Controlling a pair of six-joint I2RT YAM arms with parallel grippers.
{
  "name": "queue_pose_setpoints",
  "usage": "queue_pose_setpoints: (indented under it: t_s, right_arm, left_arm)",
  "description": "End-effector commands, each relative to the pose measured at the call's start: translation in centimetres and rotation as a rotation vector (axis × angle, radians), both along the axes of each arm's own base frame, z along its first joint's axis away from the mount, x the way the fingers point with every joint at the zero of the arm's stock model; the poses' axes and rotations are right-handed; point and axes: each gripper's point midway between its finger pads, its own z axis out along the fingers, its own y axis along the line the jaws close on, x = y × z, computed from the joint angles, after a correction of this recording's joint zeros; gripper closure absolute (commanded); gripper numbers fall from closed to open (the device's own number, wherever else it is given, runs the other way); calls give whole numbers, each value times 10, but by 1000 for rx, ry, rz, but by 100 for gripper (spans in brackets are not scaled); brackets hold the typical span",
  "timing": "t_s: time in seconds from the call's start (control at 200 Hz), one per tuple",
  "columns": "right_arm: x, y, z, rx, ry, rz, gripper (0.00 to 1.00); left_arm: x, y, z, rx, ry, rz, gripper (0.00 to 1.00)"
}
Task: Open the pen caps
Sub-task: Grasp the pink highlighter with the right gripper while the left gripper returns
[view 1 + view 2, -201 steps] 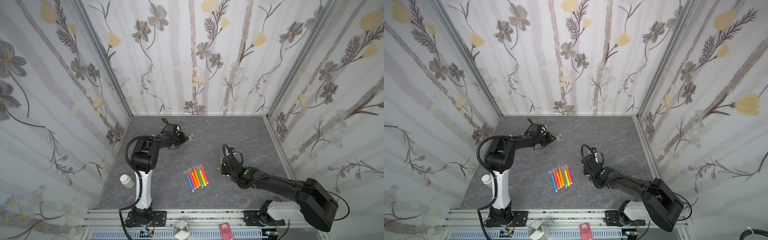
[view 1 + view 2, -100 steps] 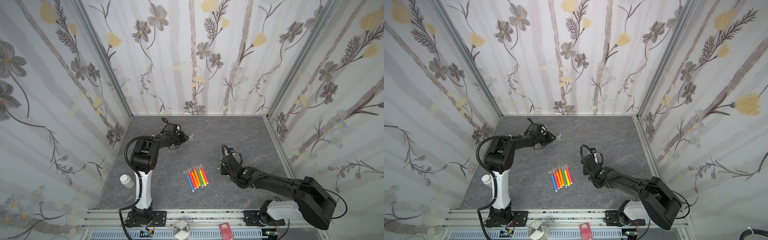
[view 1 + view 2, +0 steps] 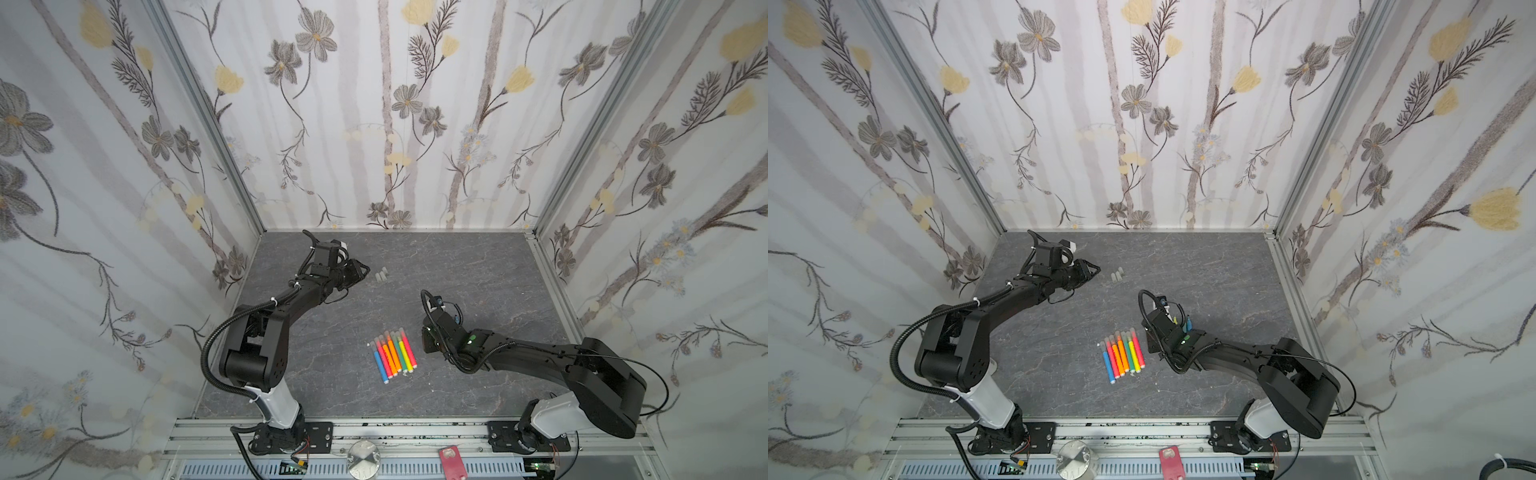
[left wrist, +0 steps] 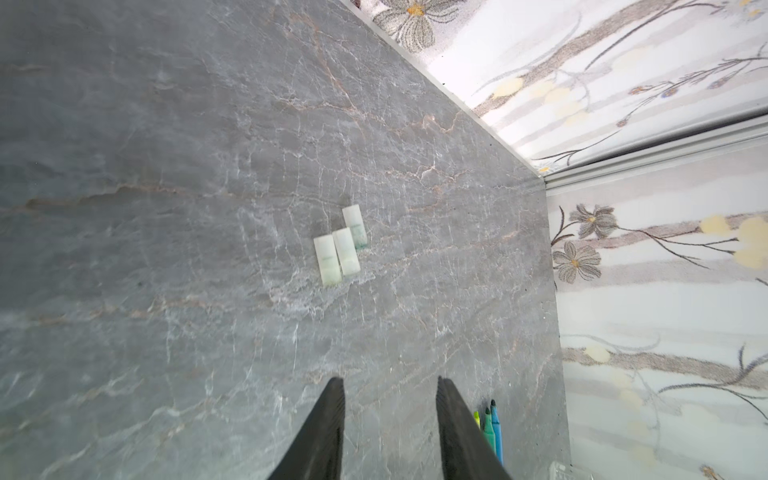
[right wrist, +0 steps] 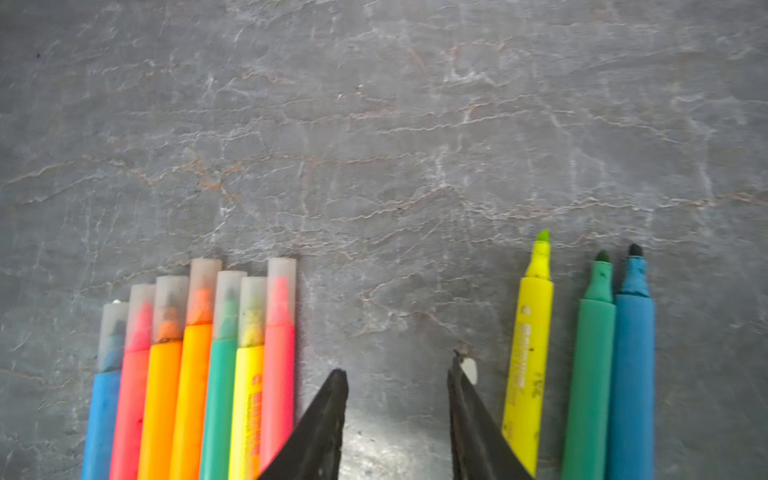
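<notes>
Hovering low with right gripper (image 5: 397, 370) spread and empty, just beside seven capped pens (image 5: 195, 353) lying parallel to the fingers, capped ends ahead. Far nearer than left gripper (image 4: 388, 380), likewise spread and empty, facing three loose caps (image 4: 340, 249). Probably needs a sideways shift onto the pink pen (image 5: 278, 374).

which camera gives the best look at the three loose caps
The left wrist view: the three loose caps lie side by side, near mid-frame and large enough to show their faint green tints. In both top views the caps are only tiny pale specks. The right wrist view does not show them at all.
</notes>
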Motion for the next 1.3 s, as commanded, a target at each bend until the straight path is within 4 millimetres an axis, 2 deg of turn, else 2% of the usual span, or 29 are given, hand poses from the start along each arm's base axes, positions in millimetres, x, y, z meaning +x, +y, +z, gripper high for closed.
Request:
queue_pose_setpoints:
  t_s: [0.0, 0.12, 0.18, 0.195, 0.44, 1.069, 1.294]
  right_arm:
    - [-4, 18, -2, 11, 22, 44, 59]
    - [-8, 31, -10, -4, 46, 74, 60]
    - [-10, 36, -7, 1, 41, 85, 60]
    - [-11, 36, -16, -18, 56, 87, 60]
    - [-13, 46, -20, -26, 68, 103, 60]
    - [-22, 35, -48, -131, 117, 100, 63]
    - [-28, 32, -57, -153, 140, 111, 69]
  left_arm:
    - [-19, 11, 2, 35, -9, 6, 63]
    - [-41, 20, 1, 49, -9, 21, 63]
    - [-50, 23, -2, 55, -5, 27, 62]
    - [-53, 24, -3, 57, -4, 27, 62]
    - [-72, 32, -14, 59, 15, 46, 62]
    - [-75, 35, -16, 64, 16, 52, 61]
    - [-74, 34, -14, 64, 15, 48, 61]
